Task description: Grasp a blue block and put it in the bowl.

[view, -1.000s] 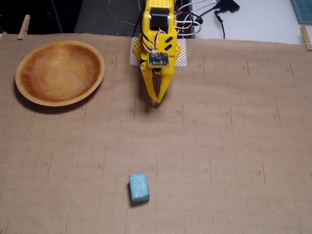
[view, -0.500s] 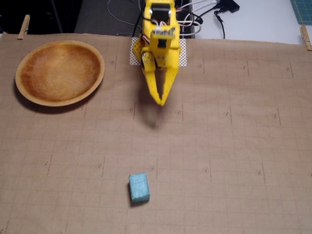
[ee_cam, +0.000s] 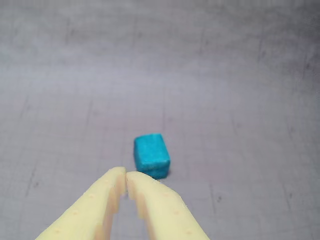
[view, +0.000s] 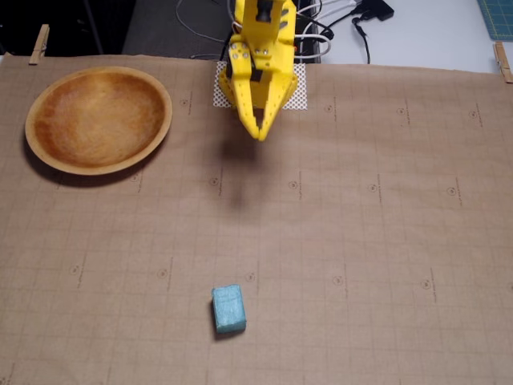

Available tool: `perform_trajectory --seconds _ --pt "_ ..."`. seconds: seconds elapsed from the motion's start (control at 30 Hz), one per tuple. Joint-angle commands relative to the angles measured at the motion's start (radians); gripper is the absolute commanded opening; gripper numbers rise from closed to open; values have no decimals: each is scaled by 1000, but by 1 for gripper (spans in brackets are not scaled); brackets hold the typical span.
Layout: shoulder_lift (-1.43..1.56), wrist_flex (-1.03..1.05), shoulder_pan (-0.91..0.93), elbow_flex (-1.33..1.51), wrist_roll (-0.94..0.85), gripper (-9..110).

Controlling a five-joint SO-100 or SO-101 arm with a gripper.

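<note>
Covering the table, the gridded brown paper [view: 361, 241] lies beneath the gripper [view: 258, 136]. Off to the gripper's left in the fixed view sits the bowl [view: 98, 119]. Its fingers are pressed together, empty. Well ahead of them rests the blue block [view: 228, 309].

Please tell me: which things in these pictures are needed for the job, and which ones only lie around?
Needed for the job:
- blue block, lying free on the paper
- bowl, empty, top left in the fixed view
- claw, shut, holding nothing

Only lying around:
- clothespins on the paper's edge
- cables behind the arm
- white mesh pad
</note>
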Motion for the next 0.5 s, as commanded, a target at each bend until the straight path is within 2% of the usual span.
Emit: perform_trajectory --seconds 0.0,0.17,0.47 --pt "-135 -28 -9 -126 2 -2" --pt "-379 -58 -9 -245 2 -2" --pt "-739 -462 -11 -264 2 -2"
